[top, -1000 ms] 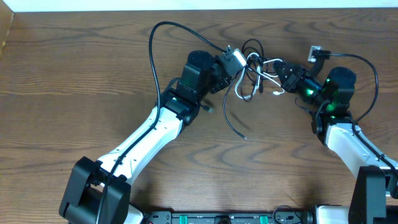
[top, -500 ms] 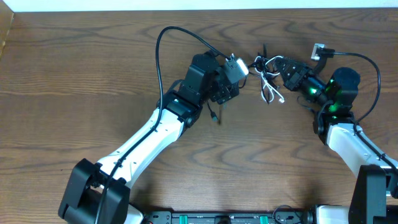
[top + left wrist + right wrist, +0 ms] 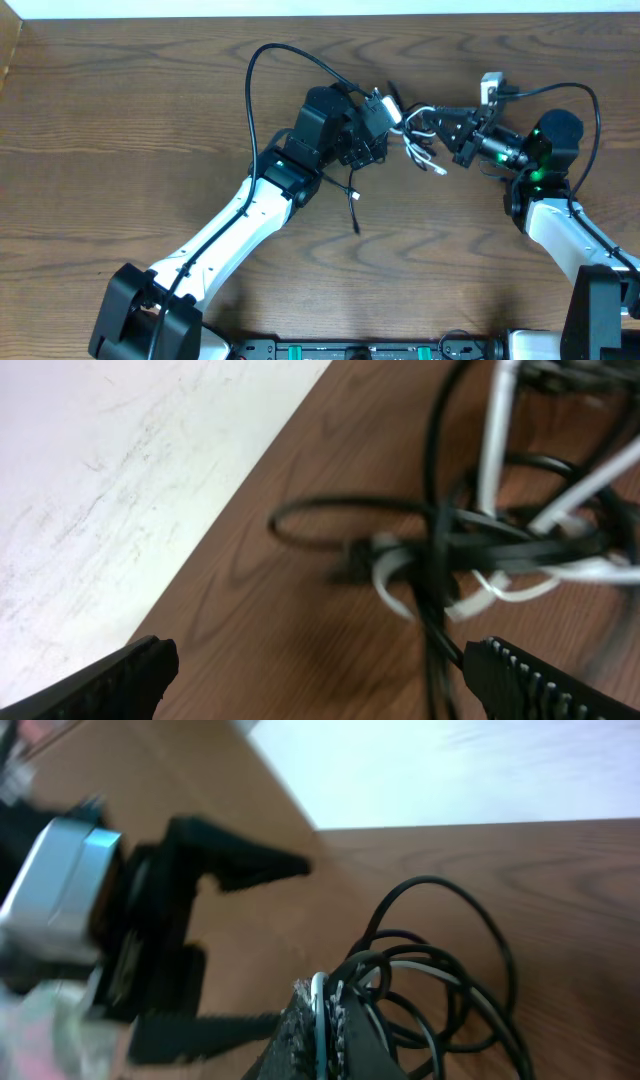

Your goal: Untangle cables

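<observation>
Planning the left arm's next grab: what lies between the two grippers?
The tangled cables, shown overhead; right gripper shut on them, left gripper open.

The table (image 3: pixel 120 120) was brown wood with a clear grain and a dull satin finish. The cables (image 3: pixel 420 135) had smooth plastic sheaths, black and white, faintly shiny. The left gripper (image 3: pixel 320 652) had matt black plastic fingers (image 3: pixel 540 678) with ridged edges. The left arm's forearm shell (image 3: pixel 235 225) was glossy white plastic.
</observation>
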Action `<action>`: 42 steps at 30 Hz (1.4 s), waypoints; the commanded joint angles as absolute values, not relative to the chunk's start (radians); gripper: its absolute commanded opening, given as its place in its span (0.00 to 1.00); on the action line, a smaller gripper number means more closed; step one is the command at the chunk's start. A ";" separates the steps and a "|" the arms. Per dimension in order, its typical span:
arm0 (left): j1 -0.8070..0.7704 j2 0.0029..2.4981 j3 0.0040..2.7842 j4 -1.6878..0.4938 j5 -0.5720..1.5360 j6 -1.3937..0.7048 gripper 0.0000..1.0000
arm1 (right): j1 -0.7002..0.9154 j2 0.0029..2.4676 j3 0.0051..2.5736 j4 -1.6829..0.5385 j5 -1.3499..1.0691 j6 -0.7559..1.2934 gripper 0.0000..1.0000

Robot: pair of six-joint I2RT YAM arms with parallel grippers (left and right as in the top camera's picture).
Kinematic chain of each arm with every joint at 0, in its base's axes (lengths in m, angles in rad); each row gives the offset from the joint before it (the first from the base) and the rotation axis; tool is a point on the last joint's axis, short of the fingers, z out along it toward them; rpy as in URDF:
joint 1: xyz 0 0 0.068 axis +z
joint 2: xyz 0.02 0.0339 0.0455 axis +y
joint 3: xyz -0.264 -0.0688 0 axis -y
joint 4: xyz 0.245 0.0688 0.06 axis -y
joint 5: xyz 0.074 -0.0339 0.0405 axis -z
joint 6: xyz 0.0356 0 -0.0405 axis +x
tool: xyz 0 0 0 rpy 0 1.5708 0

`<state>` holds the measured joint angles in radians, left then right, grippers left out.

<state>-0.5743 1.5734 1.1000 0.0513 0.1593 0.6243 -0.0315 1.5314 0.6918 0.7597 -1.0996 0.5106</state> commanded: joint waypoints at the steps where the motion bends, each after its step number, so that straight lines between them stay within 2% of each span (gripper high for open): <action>1: -0.573 1.527 1.124 0.044 0.180 0.615 0.96 | -0.039 1.532 0.693 0.767 -1.239 0.370 0.01; 18: -0.572 1.427 1.124 -0.202 0.248 0.724 0.96 | -0.041 1.532 0.693 0.767 -1.356 0.339 0.01; 26: -0.573 1.427 1.124 -0.254 0.479 0.519 0.93 | -0.044 1.532 0.693 0.772 -1.433 0.326 0.01; 29: -0.573 1.427 1.124 -0.276 0.534 0.533 0.84 | -0.048 1.532 0.693 0.772 -1.474 0.321 0.01; 36: -0.575 1.427 1.124 -0.423 0.554 0.817 0.67 | -0.071 1.532 0.693 0.771 -1.496 0.371 0.01; 42: -0.575 1.427 1.124 -0.464 0.597 0.860 0.60 | -0.078 1.532 0.693 0.772 -1.503 0.389 0.01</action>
<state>-0.5739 1.4414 1.1015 -0.4526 0.5369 0.7948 -0.0692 1.5314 0.6918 0.7677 -1.4765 0.3691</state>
